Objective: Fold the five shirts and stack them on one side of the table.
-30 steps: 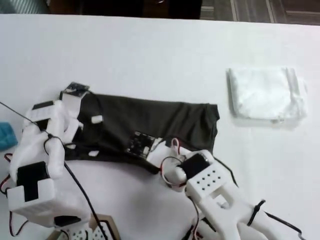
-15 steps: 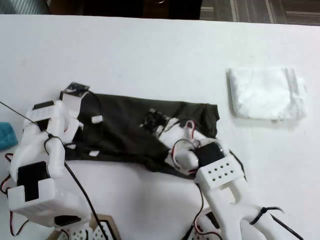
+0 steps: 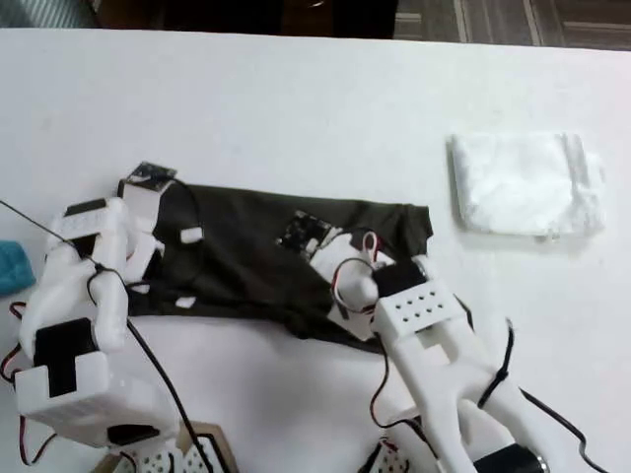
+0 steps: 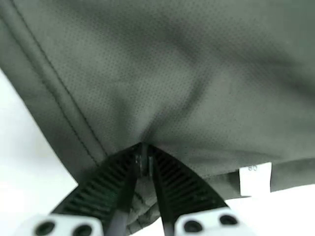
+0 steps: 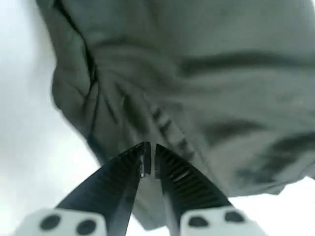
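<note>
Two sets of jaws are clamping the same garment. The left gripper (image 4: pixel 142 156) is pinching the dark shirt (image 4: pixel 187 73) just inside its stitched hem, its jaws pressed together on a small tuck of cloth. The right gripper (image 5: pixel 148 153) is all but clenched too, with a rumpled fold bunching at its tips. It is seemingly gripping that fold, though the blur is leaving some doubt.

Over the last second the right arm has been swinging from the shirt's near edge up towards its middle, while the left arm has been staying put at the left end. That is probably a fold being carried across with the other end anchored, so this shirt is only partly folded.

Farther out, the shirt is lying lengthwise on the table (image 3: pixel 296 99). No bin or box is holding anything. One folded white shirt (image 3: pixel 527 182) is sitting alone well to the right, likely starting the stack.
</note>
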Robot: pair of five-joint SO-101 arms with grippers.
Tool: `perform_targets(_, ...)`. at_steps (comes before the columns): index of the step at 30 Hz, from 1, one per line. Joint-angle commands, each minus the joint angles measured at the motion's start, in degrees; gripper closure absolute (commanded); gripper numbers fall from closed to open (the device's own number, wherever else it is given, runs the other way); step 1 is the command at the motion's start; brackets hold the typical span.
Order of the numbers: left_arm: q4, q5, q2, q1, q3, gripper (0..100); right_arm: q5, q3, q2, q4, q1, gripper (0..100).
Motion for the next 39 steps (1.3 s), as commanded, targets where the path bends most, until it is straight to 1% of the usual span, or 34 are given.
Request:
perform_targets(1,-1.32,-0.35,0.0,-1.76,0.13,97,-0.18,-4.04,-4.0,8.22,-1.54,87.4)
perform_targets(3,-1.32,-0.35,0.0,-1.76,0.13,97,-0.18,-3.52,-4.88,10.07,-3.82,82.1)
perform_targets(4,-1.32,-0.35,0.0,-1.76,0.13,97,-0.18,-2.64,-5.14,9.98,-4.97,81.0)
perform_targets(7,-1.32,-0.35,0.0,-1.76,0.13,97,-0.26,0.35,-4.79,6.29,-7.6,83.6)
perform_targets(10,-1.32,-0.35,0.0,-1.76,0.13,97,-0.26,4.04,-3.38,-1.27,-7.52,85.9)
perform_targets(12,-1.32,-0.35,0.0,-1.76,0.13,97,-0.26,5.63,-1.19,-4.79,-6.64,85.8)
perform_targets(18,-1.32,-0.35,0.0,-1.76,0.04,97,-0.26,5.89,6.81,-9.8,-4.62,86.5)
perform_targets(19,-1.32,-0.35,0.0,-1.76,0.04,97,-0.26,5.45,7.43,-10.33,-3.91,88.2)
perform_targets(21,-1.32,-0.35,0.0,-1.76,0.04,97,-0.26,3.78,7.6,-10.33,-2.42,96.4)
perform_targets(22,-1.32,-0.35,0.0,-1.76,0.04,97,-0.26,2.81,7.25,-10.15,-1.71,99.0)
perform_targets(24,-1.32,-0.35,0.0,-1.76,0.04,97,-0.26,0.62,5.85,-8.22,-0.48,96.8)
perform_targets(28,-1.32,-0.35,0.0,-1.76,0.04,97,0.0,-4.84,1.89,-3.74,0.04,97.8)
perform_targets(30,-1.32,-0.35,0.0,-1.76,0.04,97,0.09,-6.68,1.01,-3.12,0.04,97.8)
perform_targets(34,-1.32,-0.35,0.0,-1.76,0.04,97,-0.18,-9.49,3.47,-6.02,0.04,97.8)
perform_targets(36,-1.32,-0.35,0.0,-1.76,0.04,97,-0.18,-11.16,6.73,-8.84,0.04,97.8)
perform_targets(39,-1.32,-0.35,0.0,-1.76,0.13,97,-0.18,-14.86,13.23,-10.24,0.13,97.8)
